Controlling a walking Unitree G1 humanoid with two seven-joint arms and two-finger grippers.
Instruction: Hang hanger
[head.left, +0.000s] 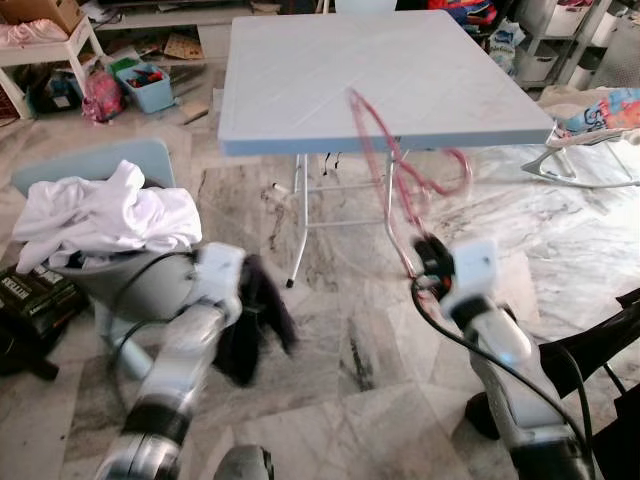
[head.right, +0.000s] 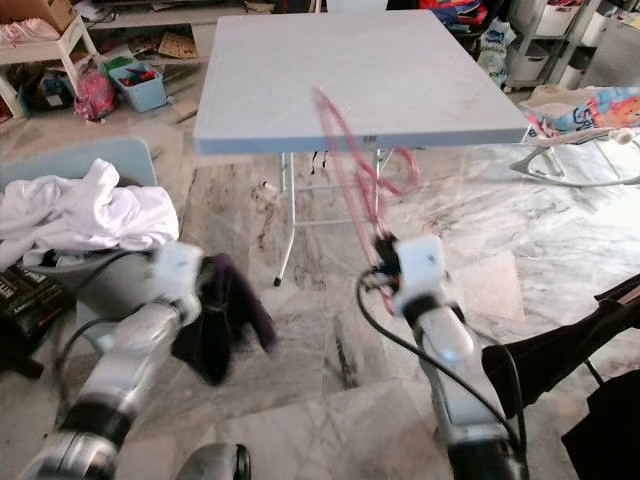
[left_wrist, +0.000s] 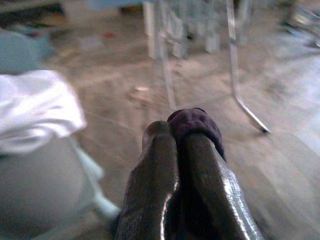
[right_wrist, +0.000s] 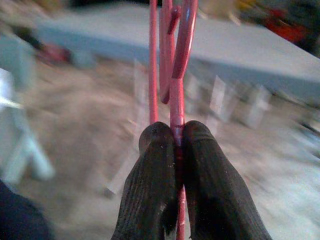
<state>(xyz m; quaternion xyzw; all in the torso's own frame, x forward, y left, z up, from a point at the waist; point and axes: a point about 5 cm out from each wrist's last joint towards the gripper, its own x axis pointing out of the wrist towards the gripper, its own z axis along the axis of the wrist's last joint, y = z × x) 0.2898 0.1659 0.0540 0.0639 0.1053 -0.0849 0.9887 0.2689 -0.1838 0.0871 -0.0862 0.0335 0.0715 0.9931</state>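
A pink wire hanger (head.left: 400, 175) rises from my right gripper (head.left: 425, 262), which is shut on its lower end in front of the light blue table (head.left: 300, 90). In the right wrist view the hanger (right_wrist: 172, 60) runs up between the two black fingers (right_wrist: 155, 180), pinched tight. My left gripper (head.left: 255, 300) is lower left, shut on a dark purple garment (head.left: 262, 320) that dangles over the floor. The left wrist view has the garment (left_wrist: 195, 125) bunched at the fingertips (left_wrist: 160, 150). The views are blurred by motion.
A grey basket (head.left: 130, 280) with white laundry (head.left: 105, 215) stands at my left. The table's white legs (head.left: 300, 220) are ahead. Dark clothing (head.left: 590, 350) hangs at the right edge. Shelves and toy bins (head.left: 145, 85) line the back. Marble floor lies between.
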